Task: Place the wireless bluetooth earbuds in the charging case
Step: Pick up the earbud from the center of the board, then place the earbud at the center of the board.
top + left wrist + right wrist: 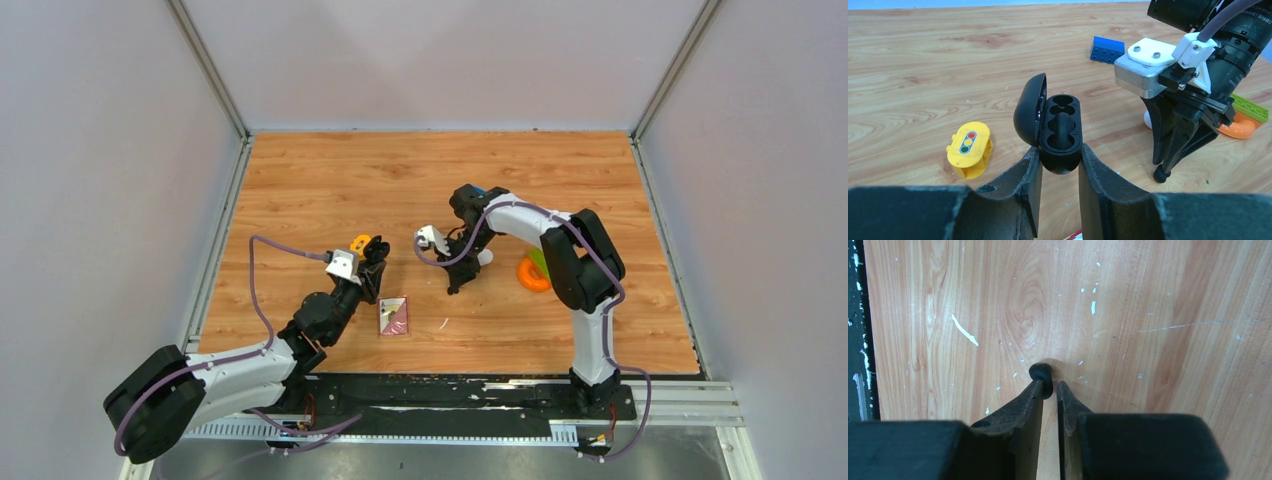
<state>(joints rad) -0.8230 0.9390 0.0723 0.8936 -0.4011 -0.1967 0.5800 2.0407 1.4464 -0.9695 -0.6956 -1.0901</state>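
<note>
1. Left gripper: I have its fingers closed narrowly on the lower body of the charging case, which is black here and is held up off the table. The grip sits low, so the two wells on the case's face are left uncovered.
2. Charging case: the lid is hinged open to one side and stands nearly upright, and the wells face the left wrist camera. Both wells look empty to me, though a glint in the far one leaves me unsure.
3. Right gripper: the jaws are almost together, pinching one earbud at the very fingertips. The bud sticks out beyond the tips. I judge this lets it enter a well without the fingers fouling the rim.
4. Earbud position: it is low over bare wood, to the right of the case and apart from it. I cannot tell whether it touches the table.
5. Second earbud: I cannot find it in any view.
6. Bystanders: the yellow traffic-light block, the blue block and the orange ring all lie outside the gap between bud and case.
7. Judgement: the next move is to carry the bud across and lower it into a well. The pinch is shallow, so the bud could twist or slip out.
</note>
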